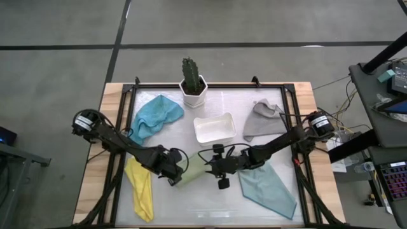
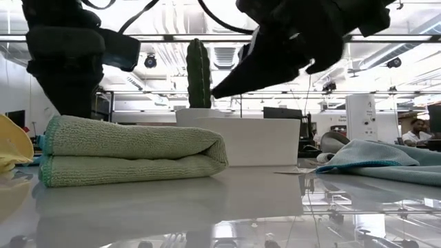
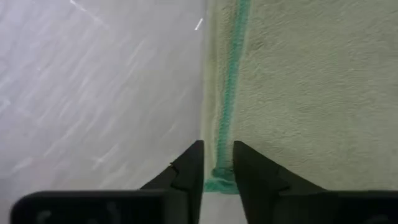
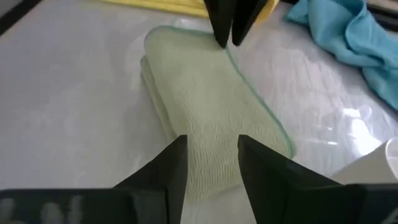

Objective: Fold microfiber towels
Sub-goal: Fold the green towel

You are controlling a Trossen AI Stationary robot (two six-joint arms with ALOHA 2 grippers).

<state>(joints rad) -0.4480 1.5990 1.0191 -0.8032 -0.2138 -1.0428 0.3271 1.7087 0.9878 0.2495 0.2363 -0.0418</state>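
Olive green towel (image 1: 191, 170) lay folded double on the desk (image 1: 210, 207), btwn both hands, front of the white tray (image 1: 214, 127). Left hand (image 3: 217, 163) sat at its stitched corner, fingers a narrow gap apart w/ the hem between, not clamped. Right hand (image 4: 211, 163) hovered over the opposite end, fingers apart, nothing held. Yellow towel (image 1: 141, 187) lay just left; pale teal towel (image 1: 270, 187) right.

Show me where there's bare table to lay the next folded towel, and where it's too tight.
Free: the front strip between the yellow towel and the pale teal towel, and the patch between the blue towel and the white tray. Crowded: mid-table, where the left gripper and right gripper flank the folded olive green towel.
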